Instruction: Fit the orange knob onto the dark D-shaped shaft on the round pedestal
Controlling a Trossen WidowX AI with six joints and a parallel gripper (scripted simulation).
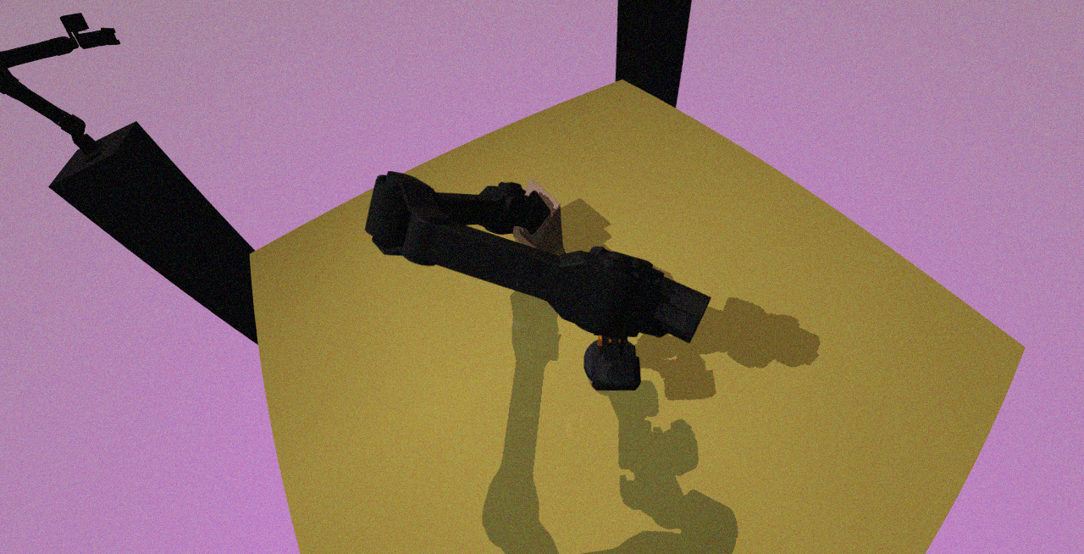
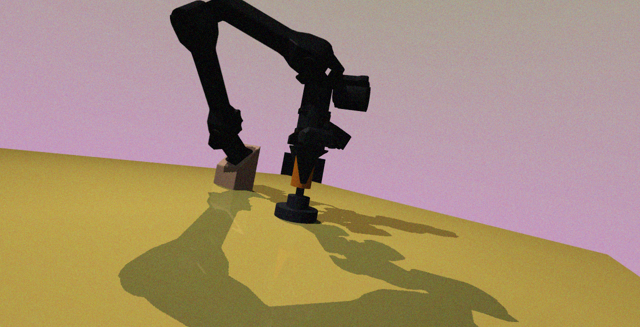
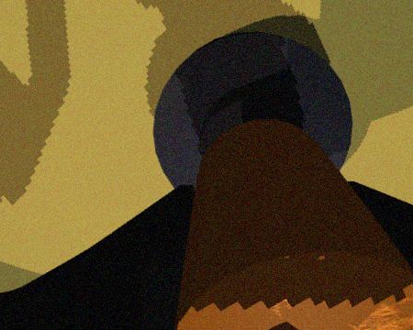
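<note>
- Exterior view: gripper (image 1: 611, 340) (image 2: 304, 181) clenched on the orange knob (image 1: 600, 340) (image 2: 295, 179) (image 3: 266, 206), fingers either side of it.
- Knob upright or nearly so, directly over the shaft (image 2: 299, 191); its lower edge meets the shaft with no gap I can make out.
- Dark shaft length shows between knob and pedestal (image 2: 295, 212) (image 3: 328, 105). Knob not seated.
- Wrist view: knob covers the middle of the pedestal; hole and shaft tip both hidden. Top view: only a sliver of orange beside the wrist.
- Step in hand, my reading: finding the angle at which the flats match, knob at or near the shaft tip. Cannot tell whether the tip has entered the hole.
- Next move calls for small turns about the shaft's axis under light downward pressure, keeping the knob centred.
- If it drops, stop turning and press straight down to the pedestal, then open the fingers and lift away.
- Risk: pressing hard while the flats disagree could tilt the knob or make it slip in the grip.
</note>
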